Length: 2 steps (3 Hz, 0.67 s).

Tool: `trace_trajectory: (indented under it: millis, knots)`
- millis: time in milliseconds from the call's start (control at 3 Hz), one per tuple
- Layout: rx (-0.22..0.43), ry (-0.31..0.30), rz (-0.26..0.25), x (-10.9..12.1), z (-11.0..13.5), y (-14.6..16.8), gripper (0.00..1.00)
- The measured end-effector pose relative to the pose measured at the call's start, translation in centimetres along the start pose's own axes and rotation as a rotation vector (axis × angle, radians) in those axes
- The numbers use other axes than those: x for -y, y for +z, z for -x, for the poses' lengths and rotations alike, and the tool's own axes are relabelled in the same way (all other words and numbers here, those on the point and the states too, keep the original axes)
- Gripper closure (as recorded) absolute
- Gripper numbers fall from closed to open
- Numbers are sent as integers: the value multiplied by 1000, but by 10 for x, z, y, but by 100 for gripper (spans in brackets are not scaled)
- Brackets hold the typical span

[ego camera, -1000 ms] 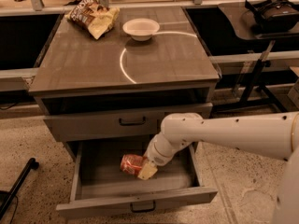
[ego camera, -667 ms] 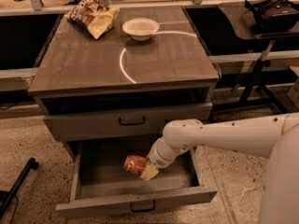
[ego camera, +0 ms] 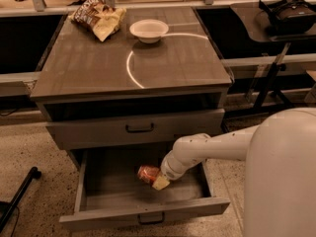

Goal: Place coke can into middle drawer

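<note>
The coke can is a small red-orange can lying on its side inside the open middle drawer, a wide grey box pulled out below the cabinet top. My gripper reaches down into the drawer from the right on a white arm. It is at the can's right end, and a pale fingertip shows against the can. The can is low over the drawer floor or resting on it; I cannot tell which.
A white bowl and a brown-and-yellow snack bag sit at the back of the cabinet top. A shut drawer front with a black bar handle is above the open drawer. Dark stands are at right.
The camera view has not shifted. The gripper and can have stayed together in the drawer, shifting slightly right and lower.
</note>
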State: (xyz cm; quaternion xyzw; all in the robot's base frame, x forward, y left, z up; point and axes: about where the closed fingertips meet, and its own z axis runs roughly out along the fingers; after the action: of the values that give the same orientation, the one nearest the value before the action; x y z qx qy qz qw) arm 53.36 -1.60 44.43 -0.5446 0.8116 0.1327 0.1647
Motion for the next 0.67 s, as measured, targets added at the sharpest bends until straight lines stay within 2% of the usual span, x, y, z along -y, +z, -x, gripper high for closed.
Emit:
trace_trajectory:
  millis: [667]
  knots:
    - [42,41,-6,25,-17,16,5]
